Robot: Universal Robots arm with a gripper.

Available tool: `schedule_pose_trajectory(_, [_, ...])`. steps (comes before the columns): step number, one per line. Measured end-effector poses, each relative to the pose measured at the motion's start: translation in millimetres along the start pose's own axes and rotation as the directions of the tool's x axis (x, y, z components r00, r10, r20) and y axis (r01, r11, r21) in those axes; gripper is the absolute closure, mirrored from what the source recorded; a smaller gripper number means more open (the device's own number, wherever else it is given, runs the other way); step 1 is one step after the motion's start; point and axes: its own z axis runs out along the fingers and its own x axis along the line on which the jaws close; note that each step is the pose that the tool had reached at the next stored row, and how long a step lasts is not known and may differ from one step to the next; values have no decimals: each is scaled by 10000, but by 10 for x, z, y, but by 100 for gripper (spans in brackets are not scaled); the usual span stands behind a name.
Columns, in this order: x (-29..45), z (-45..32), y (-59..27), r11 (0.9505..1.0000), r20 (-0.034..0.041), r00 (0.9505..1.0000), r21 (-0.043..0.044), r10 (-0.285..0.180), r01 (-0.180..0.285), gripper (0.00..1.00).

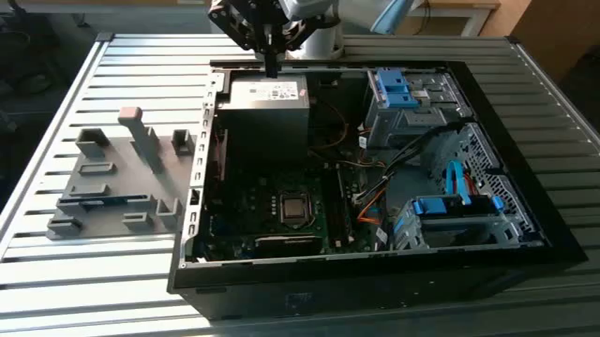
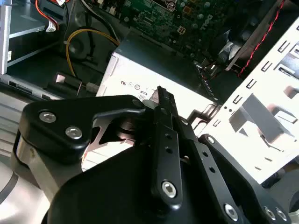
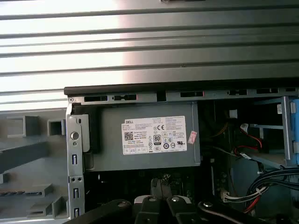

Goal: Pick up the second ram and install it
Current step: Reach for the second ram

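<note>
The second ram is a thin blue-green stick lying in a slot of the grey holder plate, on the exterior view's left of the open PC case. My gripper hangs at the far edge of the case, over the grey power supply box, well away from the ram. In both wrist views its black fingers meet at the tip with nothing between them, and the gripper points at the labelled power supply. The motherboard lies inside the case, nearer the camera.
The case stands on a slatted metal table. Blue drive cages and loose cables take up the case's right side in the exterior view. A tall grey post with a pink top stands on the holder plate.
</note>
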Motion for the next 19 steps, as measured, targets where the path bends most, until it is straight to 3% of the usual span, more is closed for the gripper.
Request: schedule_pose_trajectory(19, [64, -1, -5, 10000, 0, 10000, -1, 0, 0, 89])
